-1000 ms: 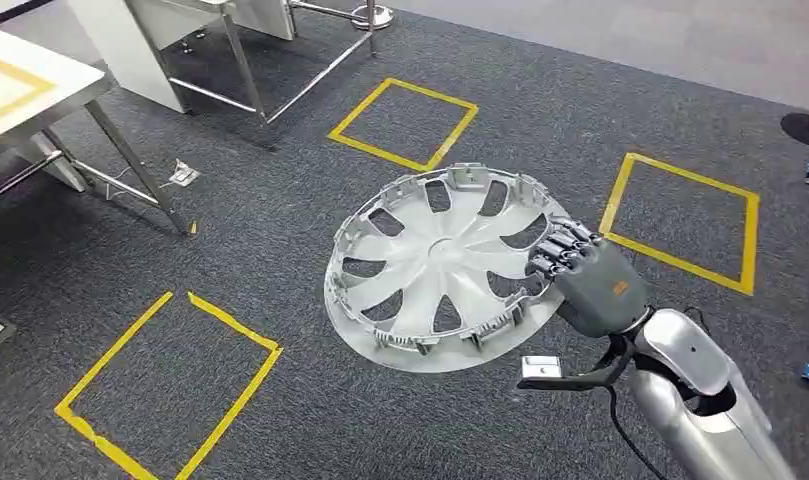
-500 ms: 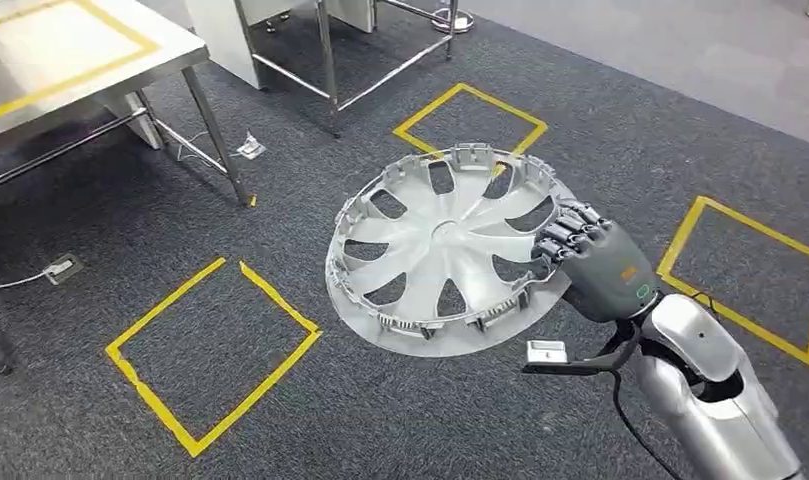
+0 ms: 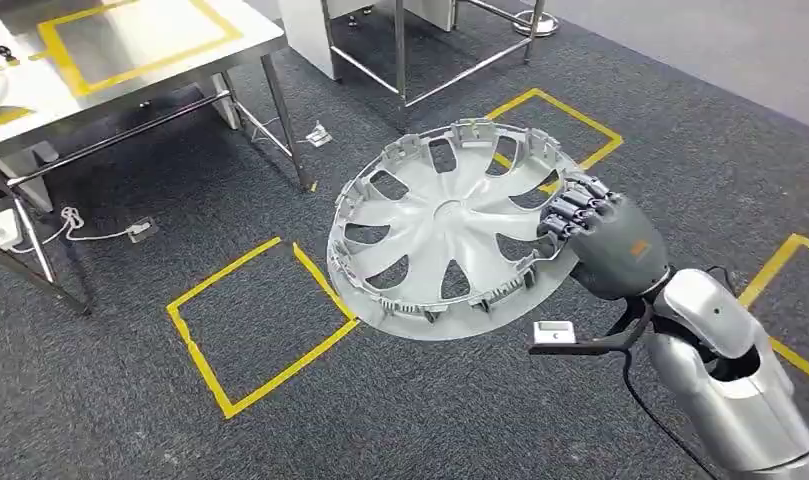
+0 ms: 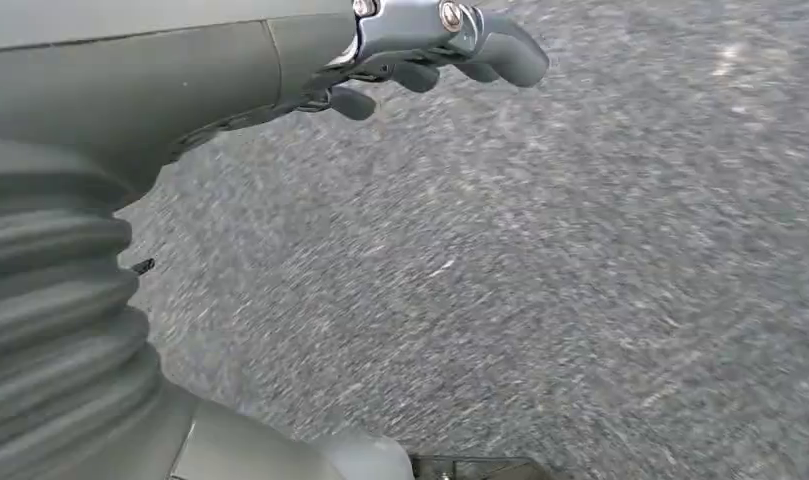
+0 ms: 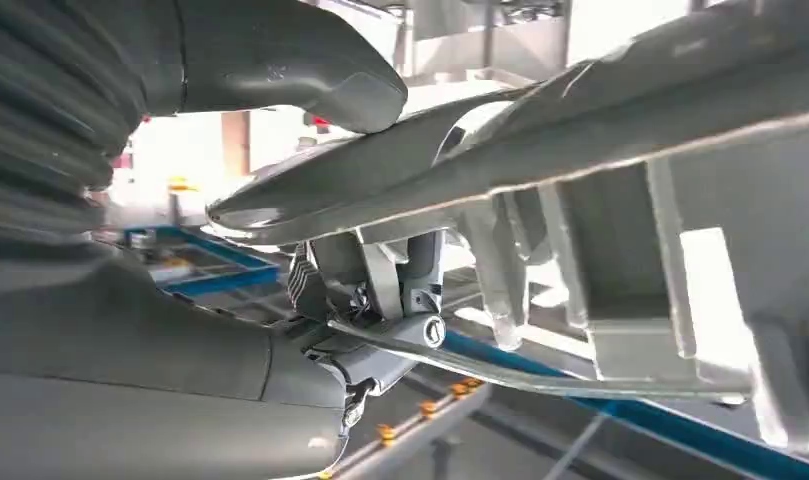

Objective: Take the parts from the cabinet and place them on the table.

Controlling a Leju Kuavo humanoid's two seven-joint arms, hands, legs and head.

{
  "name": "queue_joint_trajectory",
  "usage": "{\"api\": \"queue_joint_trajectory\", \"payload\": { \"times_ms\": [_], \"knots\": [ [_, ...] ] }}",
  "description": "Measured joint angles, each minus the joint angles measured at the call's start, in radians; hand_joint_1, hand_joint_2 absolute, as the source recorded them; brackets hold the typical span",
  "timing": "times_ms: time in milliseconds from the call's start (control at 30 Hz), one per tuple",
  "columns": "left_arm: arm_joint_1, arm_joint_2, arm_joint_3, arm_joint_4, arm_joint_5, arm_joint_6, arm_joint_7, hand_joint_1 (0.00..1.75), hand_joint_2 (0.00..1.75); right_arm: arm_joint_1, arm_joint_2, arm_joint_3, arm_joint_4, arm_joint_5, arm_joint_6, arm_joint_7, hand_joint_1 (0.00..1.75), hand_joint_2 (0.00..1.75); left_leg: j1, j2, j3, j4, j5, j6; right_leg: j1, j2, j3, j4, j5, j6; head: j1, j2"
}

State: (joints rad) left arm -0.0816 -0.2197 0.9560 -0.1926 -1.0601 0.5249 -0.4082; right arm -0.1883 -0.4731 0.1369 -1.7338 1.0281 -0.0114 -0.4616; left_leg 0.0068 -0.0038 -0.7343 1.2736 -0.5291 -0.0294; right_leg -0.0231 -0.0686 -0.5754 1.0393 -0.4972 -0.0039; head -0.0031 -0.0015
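A silver-grey wheel cover (image 3: 445,232) with curved spokes and clips round its rim hangs tilted above the dark carpet, at the middle of the head view. My right hand (image 3: 605,243) grips its right rim, fingers (image 3: 573,210) curled over the edge. In the right wrist view the thumb (image 5: 310,75) presses on the cover's rim (image 5: 540,150) from one side and the darker fingers (image 5: 380,290) close on the other. My left hand (image 4: 420,55) hangs over blurred carpet with its fingers loosely curled and nothing in them. The white table (image 3: 130,55) with yellow tape outlines stands at the upper left.
Yellow tape squares (image 3: 260,320) mark the carpet below and beyond the cover. The table's metal legs (image 3: 285,125) and a second steel frame (image 3: 400,50) stand at the back. A power strip and cable (image 3: 40,228) lie on the floor under the table.
The whole scene has slid right across the frames, so the camera has turned left toward the table. The cover stays in my right hand, a little higher in the picture.
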Motion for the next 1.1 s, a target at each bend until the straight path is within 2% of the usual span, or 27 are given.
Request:
{"api": "queue_joint_trajectory", "payload": {
  "times_ms": [33, 67, 100, 133, 233, 267, 300, 333, 400, 433, 467, 500, 533, 567, 600, 633, 733, 767, 800, 833, 867, 933, 967, 1000, 1033, 1067, 1100],
  "knots": [
    [0.000, 0.001, 0.000, 0.000, 0.000, 0.000, 0.000, 0.00, 1.75, -0.007, -0.006, 0.000, 0.000, -0.003, 0.002, 0.000, 1.75, 1.75, -0.001, 0.014, 0.050, -0.091, 0.043, 0.005, 0.000, -0.013, 0.003, 0.000, -0.002, 0.002, 0.000, 0.000],
    [0.000, 0.002, 0.000, 0.000, 0.001, 0.000, 0.000, 0.00, 1.75, -0.017, -0.011, -0.001, 0.000, -0.006, 0.005, 0.000, 1.75, 1.75, -0.005, 0.047, 0.099, -0.175, 0.073, 0.012, 0.002, -0.024, 0.007, 0.000, -0.004, 0.006, 0.000, 0.000],
    [-0.003, 0.002, 0.000, 0.000, 0.001, 0.000, 0.000, 0.00, 1.75, -0.026, -0.016, -0.001, 0.000, -0.010, 0.008, -0.002, 1.75, 1.75, -0.016, 0.090, 0.113, -0.216, 0.058, 0.016, 0.009, -0.033, 0.008, 0.002, -0.008, 0.012, 0.000, 0.000],
    [-0.004, 0.002, 0.000, 0.000, 0.001, -0.001, 0.000, 0.00, 1.75, -0.041, -0.026, -0.002, 0.002, -0.017, 0.014, -0.005, 1.75, 1.75, -0.016, 0.075, 0.117, -0.219, 0.064, 0.032, 0.012, -0.040, 0.007, 0.003, -0.009, 0.018, 0.002, 0.000],
    [0.000, 0.005, 0.000, 0.000, 0.003, -0.002, 0.001, 0.00, 1.75, -0.090, -0.049, 0.000, 0.010, -0.036, 0.035, -0.022, 1.75, 1.75, -0.018, 0.039, 0.107, -0.223, 0.070, 0.050, 0.012, -0.075, 0.014, -0.004, -0.007, 0.033, 0.003, 0.000],
    [0.001, 0.005, 0.000, 0.000, 0.003, -0.002, 0.001, 0.00, 1.75, -0.102, -0.058, 0.002, 0.011, -0.041, 0.039, -0.025, 1.75, 1.75, -0.008, 0.027, 0.113, -0.229, 0.076, 0.058, 0.006, -0.056, 0.012, 0.001, -0.015, 0.041, 0.005, 0.000],
    [0.000, 0.005, 0.000, 0.000, 0.003, -0.003, 0.001, 0.00, 1.75, -0.114, -0.067, 0.005, 0.012, -0.045, 0.043, -0.031, 1.75, 1.75, -0.007, 0.014, 0.112, -0.231, 0.079, 0.063, 0.004, 0.006, 0.001, 0.035, -0.039, 0.045, 0.005, 0.000],
    [-0.003, 0.005, 0.000, 0.000, 0.003, -0.003, 0.001, 0.00, 1.75, -0.124, -0.074, 0.007, 0.013, -0.047, 0.046, -0.033, 1.75, 1.75, -0.006, 0.004, 0.111, -0.231, 0.081, 0.067, 0.003, 0.041, -0.031, 0.101, -0.076, 0.046, 0.010, 0.000],
    [-0.005, 0.004, 0.000, 0.000, 0.003, -0.006, 0.000, 0.00, 1.75, -0.143, -0.078, 0.022, 0.013, -0.053, 0.055, -0.039, 1.75, 1.75, -0.007, -0.022, 0.110, -0.230, 0.081, 0.069, 0.003, 0.063, -0.106, 0.252, -0.135, 0.050, 0.011, 0.000],
    [-0.004, 0.004, 0.000, 0.000, 0.003, -0.006, 0.001, 0.00, 1.75, -0.149, -0.078, 0.035, 0.013, -0.053, 0.061, -0.040, 1.75, 1.75, -0.008, -0.035, 0.110, -0.229, 0.081, 0.069, 0.003, 0.063, -0.131, 0.295, -0.140, 0.050, 0.011, 0.000],
    [-0.003, 0.004, 0.000, 0.000, 0.003, -0.006, 0.001, 0.00, 1.75, -0.155, -0.078, 0.045, 0.013, -0.052, 0.066, -0.041, 1.75, 1.75, -0.008, -0.048, 0.110, -0.228, 0.082, 0.069, 0.003, 0.063, -0.131, 0.288, -0.122, 0.048, 0.011, 0.000],
    [-0.003, 0.004, 0.000, 0.000, 0.003, -0.006, 0.001, 0.00, 1.75, -0.165, -0.078, 0.058, 0.013, -0.051, 0.072, -0.041, 1.75, 1.75, -0.007, -0.063, 0.110, -0.225, 0.082, 0.068, 0.002, 0.065, -0.110, 0.238, -0.083, 0.047, 0.012, 0.000],
    [-0.004, 0.004, 0.000, 0.000, 0.002, -0.006, 0.001, 0.00, 1.75, -0.180, -0.081, 0.073, 0.013, -0.054, 0.082, -0.043, 1.75, 1.75, -0.007, -0.079, 0.110, -0.221, 0.082, 0.067, 0.001, 0.073, -0.071, 0.154, -0.033, 0.045, 0.012, 0.000],
    [-0.004, 0.003, 0.000, 0.000, 0.002, -0.006, 0.002, 0.00, 1.75, -0.205, -0.084, 0.092, 0.013, -0.062, 0.093, -0.046, 1.75, 1.75, -0.006, -0.092, 0.108, -0.217, 0.082, 0.063, -0.003, 0.103, -0.024, 0.056, 0.011, 0.042, 0.012, 0.000],
    [-0.004, 0.002, 0.000, 0.000, 0.000, -0.006, 0.002, 0.00, 1.75, -0.231, -0.084, 0.107, 0.015, -0.067, 0.100, -0.048, 1.75, 1.75, -0.007, -0.098, 0.102, -0.215, 0.084, 0.057, -0.008, 0.154, -0.008, 0.021, -0.009, 0.038, 0.012, 0.000],
    [-0.008, 0.003, 0.000, 0.000, -0.002, -0.006, 0.005, 0.00, 1.75, -0.258, -0.085, 0.133, 0.019, -0.073, 0.109, -0.048, 1.75, 1.75, -0.009, -0.111, 0.093, -0.211, 0.086, 0.049, -0.004, 0.152, -0.006, 0.008, -0.004, 0.039, 0.012, 0.000],
    [-0.002, 0.002, 0.000, 0.000, -0.005, -0.006, 0.007, 0.00, 1.75, -0.341, -0.072, 0.214, 0.038, -0.077, 0.132, -0.048, 1.75, 1.75, -0.001, -0.143, 0.085, -0.227, 0.104, 0.022, 0.004, 0.121, -0.009, 0.007, 0.004, 0.023, 0.011, 0.000],
    [-0.002, 0.003, 0.000, 0.000, -0.006, -0.005, 0.007, 0.00, 1.75, -0.368, -0.056, 0.252, 0.047, -0.078, 0.138, -0.046, 1.75, 1.75, -0.001, -0.139, 0.078, -0.222, 0.102, 0.018, -0.008, 0.104, -0.004, -0.005, 0.013, 0.012, 0.012, 0.000],
    [-0.003, 0.002, 0.000, 0.000, -0.005, -0.003, 0.006, 0.00, 1.75, -0.388, -0.047, 0.283, 0.055, -0.080, 0.140, -0.044, 1.75, 1.75, -0.007, -0.084, 0.069, -0.200, 0.085, 0.013, -0.004, 0.093, -0.002, -0.009, 0.014, 0.008, 0.007, 0.000],
    [-0.006, 0.002, 0.000, 0.000, -0.005, -0.003, 0.005, 0.00, 1.75, -0.403, -0.038, 0.306, 0.058, -0.084, 0.142, -0.040, 1.75, 1.75, -0.007, -0.045, 0.044, -0.150, 0.052, 0.009, -0.002, 0.080, -0.002, -0.009, 0.014, -0.002, 0.001, 0.000],
    [-0.009, 0.002, 0.000, 0.000, -0.005, -0.003, 0.004, 0.00, 1.75, -0.417, -0.024, 0.334, 0.064, -0.087, 0.142, -0.036, 1.75, 1.75, -0.005, -0.020, 0.005, -0.069, 0.011, 0.004, 0.000, 0.064, -0.003, -0.009, 0.013, -0.004, 0.001, 0.000],
    [-0.009, 0.002, 0.000, 0.000, -0.005, -0.002, 0.004, 0.00, 1.75, -0.438, 0.005, 0.382, 0.078, -0.080, 0.134, -0.025, 1.75, 1.75, -0.001, -0.008, -0.052, 0.054, -0.030, -0.004, 0.002, 0.034, -0.003, -0.008, 0.012, -0.006, 0.001, 0.000],
    [-0.007, 0.002, 0.000, 0.000, -0.005, -0.002, 0.004, 0.00, 1.75, -0.443, 0.015, 0.404, 0.084, -0.076, 0.131, -0.020, 1.75, 1.75, 0.000, -0.007, -0.052, 0.057, -0.022, -0.005, 0.002, 0.022, -0.002, -0.008, 0.012, -0.006, 0.000, 0.000],
    [-0.006, 0.002, 0.000, 0.000, -0.005, -0.001, 0.004, 0.00, 1.75, -0.443, 0.026, 0.422, 0.086, -0.074, 0.127, -0.016, 1.75, 1.75, 0.002, -0.003, -0.032, 0.020, 0.005, -0.007, 0.002, 0.007, -0.001, -0.007, 0.010, -0.005, 0.000, 0.000],
    [-0.006, 0.002, 0.000, 0.000, -0.004, -0.001, 0.004, 0.00, 1.75, -0.444, 0.035, 0.433, 0.088, -0.073, 0.127, -0.014, 1.75, 1.75, 0.002, 0.005, 0.005, -0.049, 0.041, -0.007, 0.002, -0.007, 0.000, -0.006, 0.008, -0.003, 0.000, 0.000],
    [-0.007, 0.003, 0.000, 0.000, -0.004, -0.001, 0.003, 0.00, 1.75, -0.447, 0.042, 0.442, 0.091, -0.073, 0.126, -0.014, 1.75, 1.75, 0.002, 0.026, 0.056, -0.139, 0.078, -0.005, 0.002, -0.022, 0.002, -0.004, 0.005, 0.002, 0.000, 0.000],
    [-0.007, 0.002, 0.000, 0.000, -0.004, 0.000, 0.003, 0.00, 1.75, -0.452, 0.045, 0.450, 0.093, -0.073, 0.126, -0.014, 1.75, 1.75, 0.000, 0.077, 0.092, -0.209, 0.086, -0.003, 0.006, -0.033, 0.005, -0.002, 0.001, 0.008, 0.000, 0.000]
  ]
}}
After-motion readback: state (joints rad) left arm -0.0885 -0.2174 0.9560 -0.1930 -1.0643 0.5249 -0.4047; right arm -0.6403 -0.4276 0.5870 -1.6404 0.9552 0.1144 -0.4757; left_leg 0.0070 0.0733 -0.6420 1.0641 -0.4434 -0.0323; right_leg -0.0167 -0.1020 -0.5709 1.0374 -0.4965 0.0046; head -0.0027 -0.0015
